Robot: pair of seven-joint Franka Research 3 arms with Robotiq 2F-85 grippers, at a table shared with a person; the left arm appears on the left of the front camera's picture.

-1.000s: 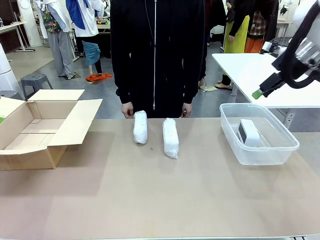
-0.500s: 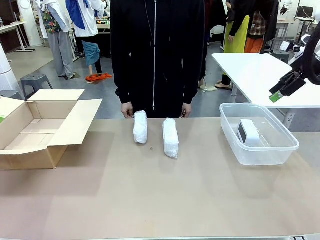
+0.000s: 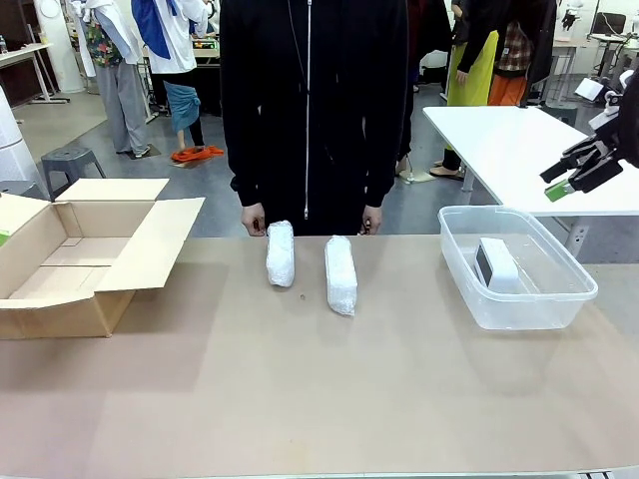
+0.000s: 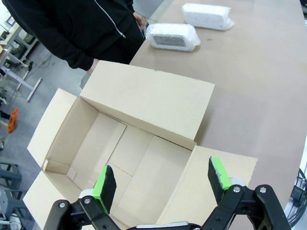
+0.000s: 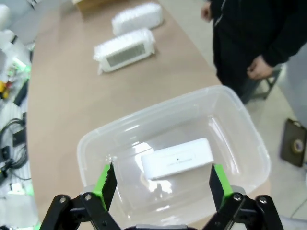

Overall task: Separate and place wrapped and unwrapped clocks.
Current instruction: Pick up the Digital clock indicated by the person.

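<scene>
The bare clock [image 5: 177,158] stands on its long edge on the floor of the clear tub [image 5: 240,120], face to the side. It is ahead of and below the right end effector [image 5: 161,184] and falls between the lines of its two fingers. That end effector hangs higher than the tub with its jaws spread wide and nothing between the green pads [image 5: 106,182].

Ahead of the right end effector, past the tub's far wall, the first wrapped clock [image 5: 125,50] lies on the surface [image 3: 300,389], its face showing faintly through the bubbly wrap. The second wrapped clock [image 5: 137,18] lies just beyond it. The two are side by side, near each other but apart.

The left end effector [image 4: 161,181] is also fully open and holds nothing. It hovers over the open cardboard box [image 4: 148,100], with the box's bare floor under its fingers. From there both wrapped clocks lie well ahead, past the box's raised flap.

A person in a black zipped jacket [image 3: 310,100] stands at the surface's far edge. One hand [image 3: 255,220] and the other hand [image 3: 372,219] hang at that edge, just behind the wrapped clocks and well away from both end effectors.
</scene>
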